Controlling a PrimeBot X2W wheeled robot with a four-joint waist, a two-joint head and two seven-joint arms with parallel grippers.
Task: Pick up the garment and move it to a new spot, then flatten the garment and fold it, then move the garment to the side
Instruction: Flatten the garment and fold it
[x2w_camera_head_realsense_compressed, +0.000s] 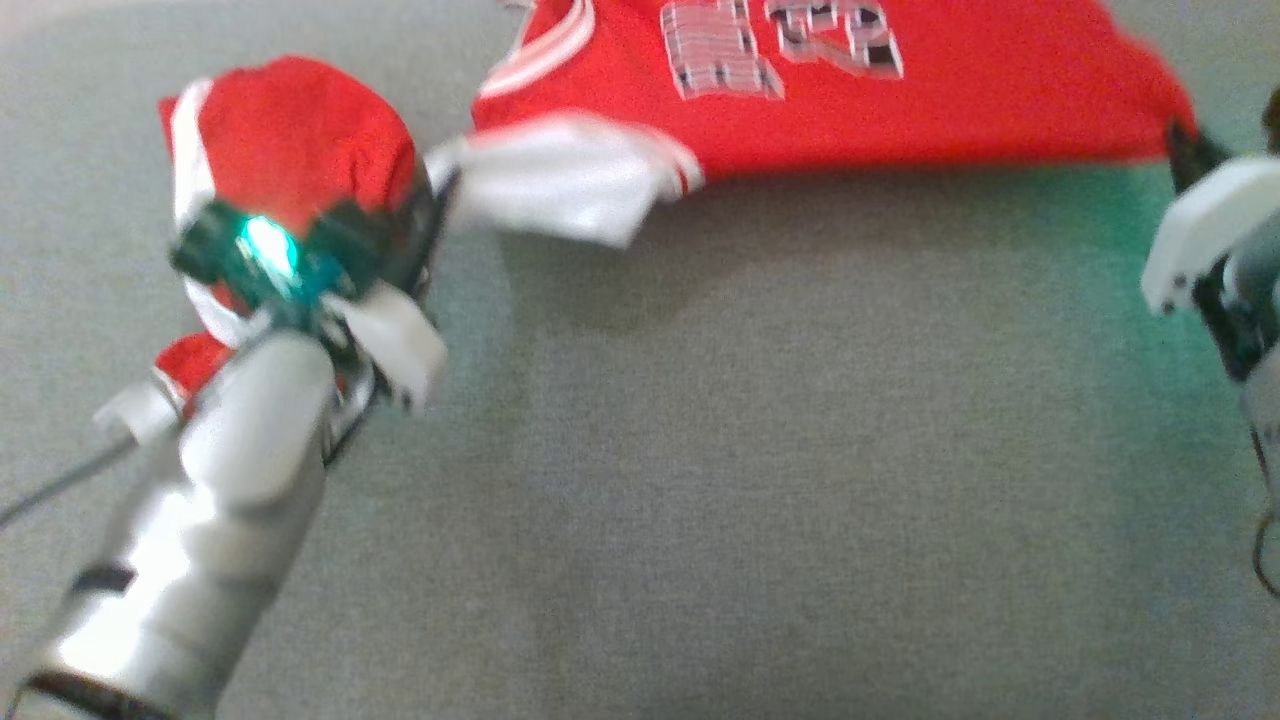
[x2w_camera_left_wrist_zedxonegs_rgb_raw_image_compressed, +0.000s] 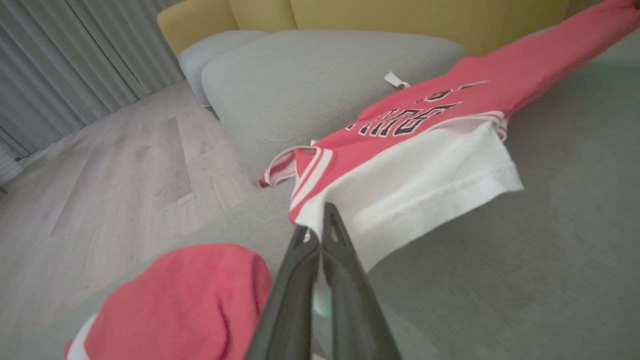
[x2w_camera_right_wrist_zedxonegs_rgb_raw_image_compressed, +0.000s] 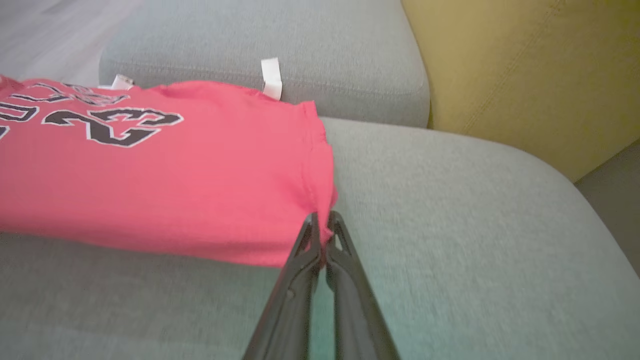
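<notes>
Our left gripper (x2w_camera_left_wrist_zedxonegs_rgb_raw_image_compressed: 320, 235) is clamped on the white sleeve (x2w_camera_left_wrist_zedxonegs_rgb_raw_image_compressed: 425, 180) and our right gripper (x2w_camera_right_wrist_zedxonegs_rgb_raw_image_compressed: 322, 232) on the right hem corner (x2w_camera_right_wrist_zedxonegs_rgb_raw_image_compressed: 322, 200). The red garment (x2w_camera_right_wrist_zedxonegs_rgb_raw_image_compressed: 150, 175) therefore hangs spread between them over the far grey cushion (x2w_camera_head_realsense_compressed: 750, 450), which we judge is for flattening.

The garment (x2w_camera_head_realsense_compressed: 950, 100) is showing bright red, with a white sleeve (x2w_camera_left_wrist_zedxonegs_rgb_raw_image_compressed: 430, 180), red-and-white striped trim and black numerals (x2w_camera_right_wrist_zedxonegs_rgb_raw_image_compressed: 115, 122) edged in white. The cushion (x2w_camera_head_realsense_compressed: 750, 450) is reading as flecked grey, the sofa back (x2w_camera_right_wrist_zedxonegs_rgb_raw_image_compressed: 500, 75) as mustard yellow. The floor (x2w_camera_left_wrist_zedxonegs_rgb_raw_image_compressed: 125, 165) is showing pale wood grain, the curtains (x2w_camera_left_wrist_zedxonegs_rgb_raw_image_compressed: 75, 50) grey pleats. The left gripper (x2w_camera_left_wrist_zedxonegs_rgb_raw_image_compressed: 317, 222) and right gripper (x2w_camera_right_wrist_zedxonegs_rgb_raw_image_compressed: 323, 220) are showing black fingers, and a green light (x2w_camera_head_realsense_compressed: 265, 245) is glowing above the silver left forearm (x2w_camera_head_realsense_compressed: 220, 520).
</notes>
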